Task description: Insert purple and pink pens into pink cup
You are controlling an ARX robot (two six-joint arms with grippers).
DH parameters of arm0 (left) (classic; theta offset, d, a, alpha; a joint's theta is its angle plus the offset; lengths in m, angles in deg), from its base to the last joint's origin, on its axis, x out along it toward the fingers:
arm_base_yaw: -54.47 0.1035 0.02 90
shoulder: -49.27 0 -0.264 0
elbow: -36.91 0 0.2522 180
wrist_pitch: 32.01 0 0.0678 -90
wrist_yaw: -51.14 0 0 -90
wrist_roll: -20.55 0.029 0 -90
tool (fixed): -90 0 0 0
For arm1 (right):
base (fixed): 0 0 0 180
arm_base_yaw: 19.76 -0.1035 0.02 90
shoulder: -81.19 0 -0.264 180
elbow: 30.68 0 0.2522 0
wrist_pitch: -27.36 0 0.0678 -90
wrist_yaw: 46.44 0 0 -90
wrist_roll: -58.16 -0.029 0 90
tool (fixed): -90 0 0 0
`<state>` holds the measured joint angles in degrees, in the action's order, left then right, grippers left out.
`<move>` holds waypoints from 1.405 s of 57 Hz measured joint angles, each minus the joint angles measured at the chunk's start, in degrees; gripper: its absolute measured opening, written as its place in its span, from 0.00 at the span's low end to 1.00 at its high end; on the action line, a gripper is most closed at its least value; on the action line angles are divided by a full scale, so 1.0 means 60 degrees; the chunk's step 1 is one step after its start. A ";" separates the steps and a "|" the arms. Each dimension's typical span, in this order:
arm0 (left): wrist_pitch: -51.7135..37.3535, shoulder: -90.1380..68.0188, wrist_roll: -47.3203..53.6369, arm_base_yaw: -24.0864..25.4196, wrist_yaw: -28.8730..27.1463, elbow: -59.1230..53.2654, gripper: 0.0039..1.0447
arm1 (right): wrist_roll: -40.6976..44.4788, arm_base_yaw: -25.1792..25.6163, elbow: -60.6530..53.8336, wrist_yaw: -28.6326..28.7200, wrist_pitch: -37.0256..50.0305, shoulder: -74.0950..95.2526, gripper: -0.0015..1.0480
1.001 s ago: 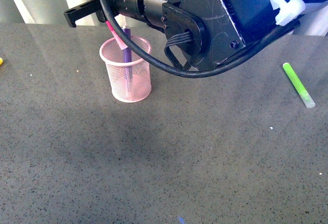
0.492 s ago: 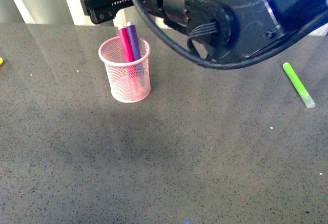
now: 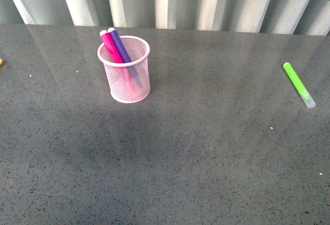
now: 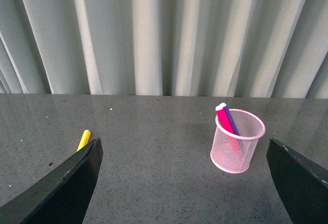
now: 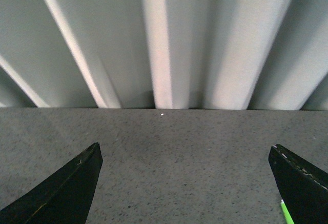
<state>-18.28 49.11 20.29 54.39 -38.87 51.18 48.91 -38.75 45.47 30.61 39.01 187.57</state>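
Arm gone, pens (image 3: pixel 116 45) in pink cup (image 3: pixel 125 75) lean upper-left

Non-task items on and behind the speckled grey tabletop (image 3: pixel 196 158).

Lime-green marker (image 3: pixel 299 84): lies flat near the right edge of the table, pale cap toward the near side, well apart from anything else; a sliver of it (image 5: pixel 286 211) also shows in the right wrist view. Yellow marker (image 4: pixel 83 139): lies flat toward the left side, seen lengthwise in the left wrist view; only its tip (image 3: pixel 1 61) shows at the left border of the front view. Pleated pale grey curtain (image 3: pixel 180 1): hangs along the far edge of the table, vertical folds across the full width.
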 joint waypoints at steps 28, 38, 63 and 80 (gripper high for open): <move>0.0000 -0.0004 0.0000 0.0000 -0.0004 0.0000 0.94 | 0.1534 0.1421 -0.6462 0.0503 0.5992 -0.3428 0.08; 0.0000 -0.0004 -0.0004 0.0004 -0.0004 0.0000 0.94 | 0.1574 0.1792 -0.7635 0.0885 0.5974 -0.4645 0.03; 0.0000 -0.0004 0.0000 0.0004 -0.0004 0.0000 0.94 | 0.1577 0.2710 -0.9551 0.1945 0.5260 -0.7231 0.03; 0.0000 -0.0004 -0.0004 0.0004 -0.0004 0.0000 0.94 | 0.1574 0.3140 -1.0123 0.2160 0.3064 -1.0061 0.03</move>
<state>-18.28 49.09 20.27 54.42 -38.90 51.18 58.35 -19.91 -15.27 43.57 57.39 127.21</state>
